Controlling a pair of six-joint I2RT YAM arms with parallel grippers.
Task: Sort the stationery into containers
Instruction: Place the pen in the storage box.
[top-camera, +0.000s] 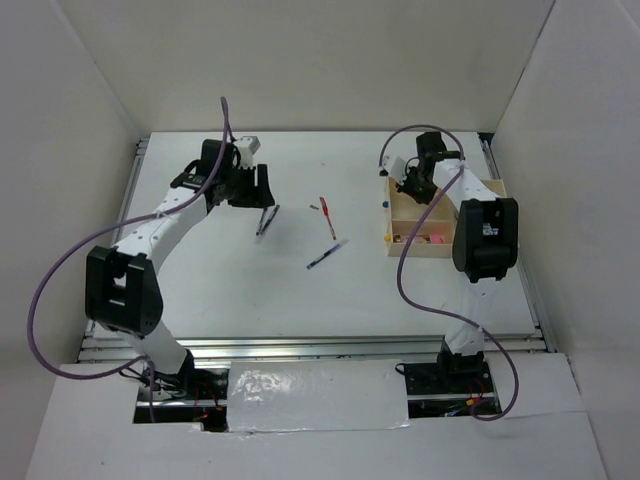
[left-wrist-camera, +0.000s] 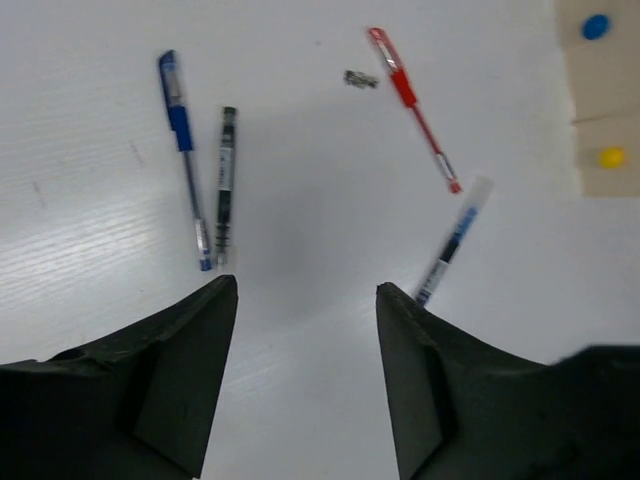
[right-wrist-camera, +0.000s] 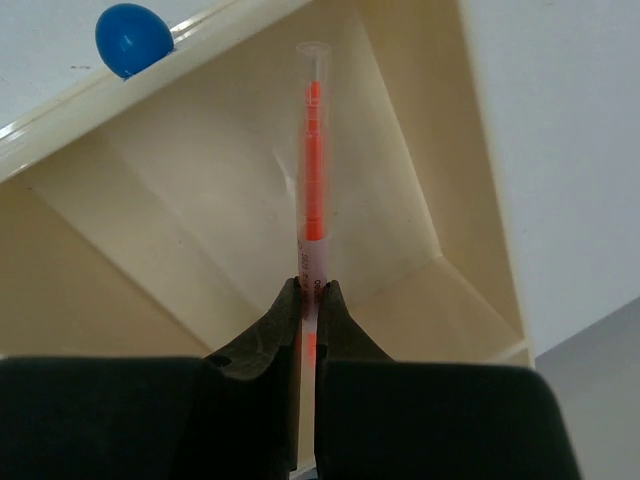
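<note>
The right fingers (right-wrist-camera: 293, 298) are clenching an orange pen (right-wrist-camera: 311, 150) whose upper end is hiding between them. The pen is pointing into the far-end compartment of the wooden tray (right-wrist-camera: 170, 190), and we cannot tell whether its tip is touching the floor there. The tray is sitting by the surface's right edge. From above, the right arm (top-camera: 485, 235) is covering much of it, so we are making out only small pink bits (top-camera: 436, 240) inside. The left fingers (top-camera: 266, 190) are spread apart, grasping nothing, hovering over the surface's far left part beside a blue pen (left-wrist-camera: 186, 150) and a black pen (left-wrist-camera: 226, 190) lying side by side. A red pen (left-wrist-camera: 412, 105) and a blue-and-white pen (left-wrist-camera: 452, 240) are lying mid-surface. A grey speck (left-wrist-camera: 361, 78) beside the red one is looking too blurred to name. The surface (top-camera: 220, 290) is white, and plain white walls (top-camera: 320, 60) are enclosing it.
</note>
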